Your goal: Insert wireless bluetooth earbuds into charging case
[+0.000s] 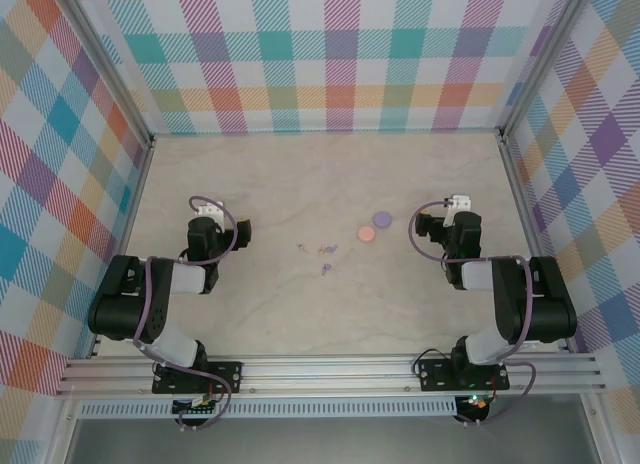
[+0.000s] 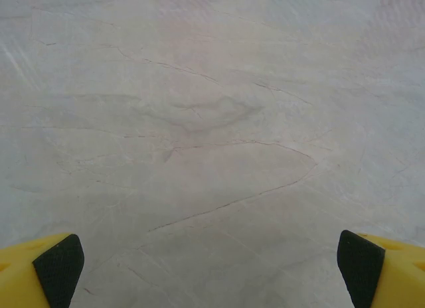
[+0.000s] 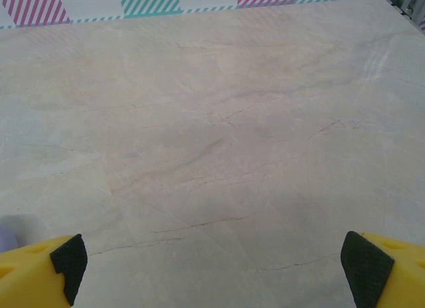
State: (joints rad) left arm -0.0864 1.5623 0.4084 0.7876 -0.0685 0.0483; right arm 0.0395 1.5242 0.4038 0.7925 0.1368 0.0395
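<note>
Three plaid walls [image 1: 340,54] box in a pale, veined worktop [image 1: 300,314]. Two arms fold up from its near edge. The left hand [image 1: 215,229] sits well left of the pink disc [image 1: 366,234], and the right hand [image 1: 450,224] is near that disc's right side. From above, both hands are dark clumps and their fingers are hard to make out. In the wrist views, the left hand [image 2: 209,268] and right hand [image 3: 212,268] each show yellow fingers cut off at the bottom corners, spread as wide as they go, with only bare worktop between them. A lilac disc [image 1: 381,220] lies just beyond the pink disc, touching it or nearly so. A few buds [image 1: 326,269] are scattered loose left of the pink disc, too tiny to tell their shape or count surely. A pale lilac blur at the right wrist view's left edge cannot be identified.
</note>
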